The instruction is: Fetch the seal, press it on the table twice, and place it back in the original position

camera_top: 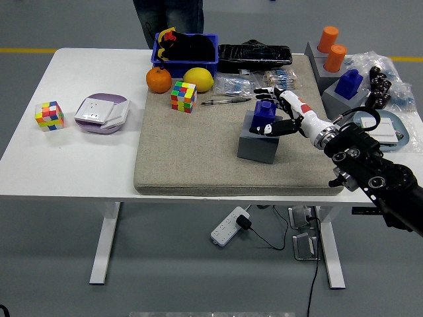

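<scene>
My right hand [283, 111] sits at the blue seal [264, 116], a blocky plastic stamp standing upright on a grey rectangular block [257, 144]. The fingers [267, 90] are spread and loose around the seal's top and side, not clamped on it; whether any of them touch it I cannot tell. The block rests on a coarse beige fabric mat [192, 152] covering the middle of the white desk [73, 158].

On the mat's far edge: a round orange [158, 80], a lemon [198, 79], a multicoloured cube [184, 96], and a pen [226, 101]. A blue plastic bin [186, 51] holds something black.

Off the mat to the left: a second colour cube [49, 115] and a rounded white-and-lilac device [101, 112].

Far right: two orange cylinders [332, 47] on grey bases and another blue seal [348, 83].

A person's legs [168, 13] show at the far side of the desk.
</scene>
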Available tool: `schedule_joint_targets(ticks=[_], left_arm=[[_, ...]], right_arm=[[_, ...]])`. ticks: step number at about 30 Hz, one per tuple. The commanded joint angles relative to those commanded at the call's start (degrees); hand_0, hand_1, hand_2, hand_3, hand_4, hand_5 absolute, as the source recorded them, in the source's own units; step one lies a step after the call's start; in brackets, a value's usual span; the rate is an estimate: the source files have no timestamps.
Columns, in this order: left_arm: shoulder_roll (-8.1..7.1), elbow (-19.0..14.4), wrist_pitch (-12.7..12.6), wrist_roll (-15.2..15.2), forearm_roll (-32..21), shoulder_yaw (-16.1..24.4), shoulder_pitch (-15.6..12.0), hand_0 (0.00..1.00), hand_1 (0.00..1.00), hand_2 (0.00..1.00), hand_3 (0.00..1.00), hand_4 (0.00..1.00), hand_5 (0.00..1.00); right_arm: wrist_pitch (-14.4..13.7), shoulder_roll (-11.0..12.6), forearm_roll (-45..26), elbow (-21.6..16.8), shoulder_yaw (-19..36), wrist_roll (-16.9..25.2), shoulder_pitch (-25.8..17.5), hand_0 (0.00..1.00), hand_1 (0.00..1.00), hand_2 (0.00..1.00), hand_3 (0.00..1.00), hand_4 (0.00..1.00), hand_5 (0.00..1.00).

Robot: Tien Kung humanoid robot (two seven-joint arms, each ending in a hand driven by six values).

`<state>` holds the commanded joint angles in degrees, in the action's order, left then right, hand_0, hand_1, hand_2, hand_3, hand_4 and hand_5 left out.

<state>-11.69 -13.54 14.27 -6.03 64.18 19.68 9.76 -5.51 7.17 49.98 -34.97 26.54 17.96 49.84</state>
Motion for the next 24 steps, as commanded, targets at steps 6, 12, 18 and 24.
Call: schedule_joint_targets(ticks=[6,12,18,24], left_arm=[[0.03,0.04,-0.01,0.01,0.04,0.01,0.06,0.821,0.788,0.748,0.812,0.696,0.334],[0.1,0.03,0.01,0.03,0.09,0.31,-0.06,0.821,0.788,0.748,0.811,0.697,0.336],[0.07,0.05,-0.04,-0.01,0.09,0.96,-0.35,0.821,0.788,0.748,0.811,0.698,0.338],[-0.11,0.04,-0.06,-0.02,0.51,1.47,-0.43,0.821,0.788,0.748,0.811,0.697,0.335]], right_arm=[[0.17,0.24,0.36,0.03,0.55,-0.19,0.17,0.973,0.937,0.911,0.909,0.998,0.225],[0.8,0.82,1.33,-0.52,1.42,-0.81,0.09,0.982,0.946,0.92,0.937,0.998,0.267],[2.74,3.43,4.74,-3.55,3.51,-3.05,-0.94,0.998,0.973,0.951,0.969,0.998,0.323],[6.05,7.76,12.08,-9.66,8.21,-7.92,-3.87,0.998,0.998,0.995,0.998,0.998,0.403]])
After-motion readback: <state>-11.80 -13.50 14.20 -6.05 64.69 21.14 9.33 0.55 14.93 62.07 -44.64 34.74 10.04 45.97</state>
